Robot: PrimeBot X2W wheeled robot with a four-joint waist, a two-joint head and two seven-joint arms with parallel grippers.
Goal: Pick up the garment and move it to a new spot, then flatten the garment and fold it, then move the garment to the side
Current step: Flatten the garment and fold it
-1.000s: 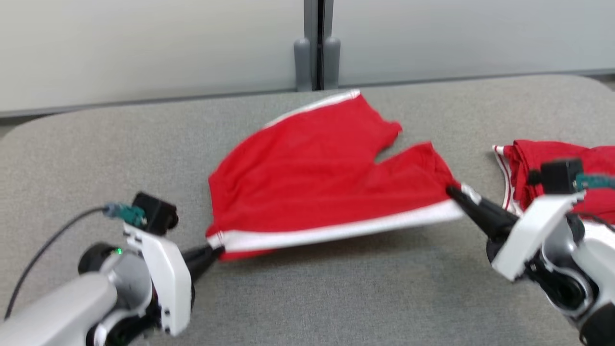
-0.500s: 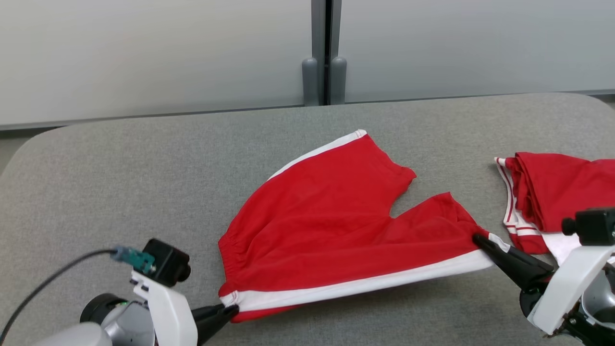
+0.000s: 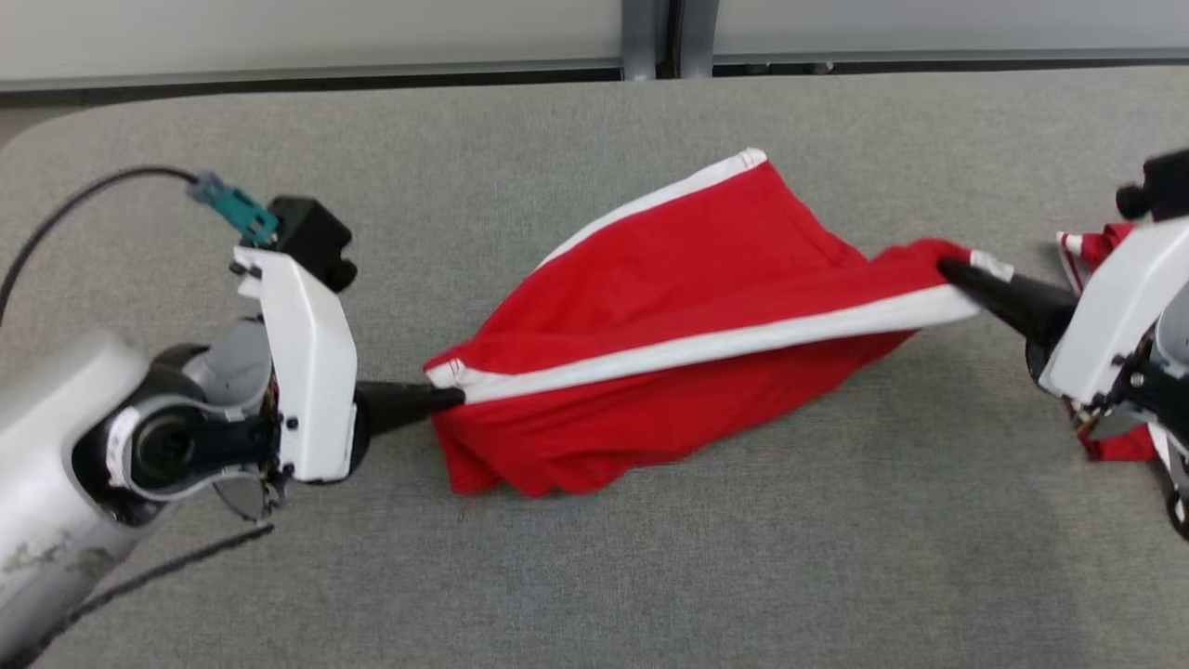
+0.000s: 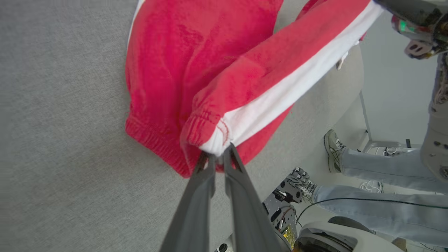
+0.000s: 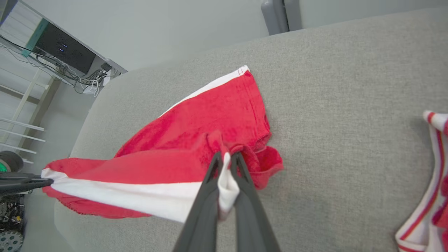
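The garment (image 3: 669, 279) is a pair of red shorts with white side stripes, lying on the grey table (image 3: 594, 557). Its near striped edge is lifted and stretched between both grippers, folding over the rest of the cloth. My left gripper (image 3: 455, 398) is shut on the waistband corner (image 4: 213, 147) at the left. At the right, my right gripper (image 3: 949, 271) is shut on the leg hem corner (image 5: 227, 175). The far leg (image 5: 241, 101) still rests flat on the table. Cloth beneath the lifted edge is partly hidden.
A second red and white garment (image 5: 430, 196) lies at the table's right end, behind my right arm (image 3: 1115, 297). A wall with a grey post (image 3: 655, 37) runs behind the table. A person's legs and shoes (image 4: 336, 154) stand beyond the table edge.
Both grippers have carried the near striped edge up and away from me, over the rest of the shorts. The head camera has tilted down and the whole picture has shifted.
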